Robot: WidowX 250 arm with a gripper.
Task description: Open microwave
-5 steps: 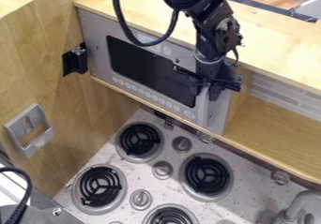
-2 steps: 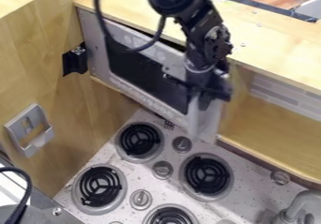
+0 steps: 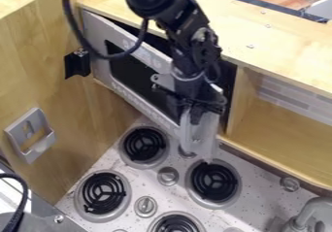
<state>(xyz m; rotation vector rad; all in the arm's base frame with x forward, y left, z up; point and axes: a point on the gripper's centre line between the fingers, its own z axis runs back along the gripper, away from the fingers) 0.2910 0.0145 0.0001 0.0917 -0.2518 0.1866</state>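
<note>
It's ajar, the silver-grey rectangular microwave door [image 3: 152,58]!
Black robotic gripper [image 3: 198,110] at its free edge, spread or pinching, can't tell.

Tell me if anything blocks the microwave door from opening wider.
Nothing visible blocks the microwave door: the hand is at its free edge, and the stovetop appears to sit below its path.

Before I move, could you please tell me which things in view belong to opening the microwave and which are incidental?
Part of the job:
- partly open microwave door
- its handle
- end effector, at the handle

Just there:
- stove burners
- stove knobs
- faucet
- grey holder on the wooden panel
</note>
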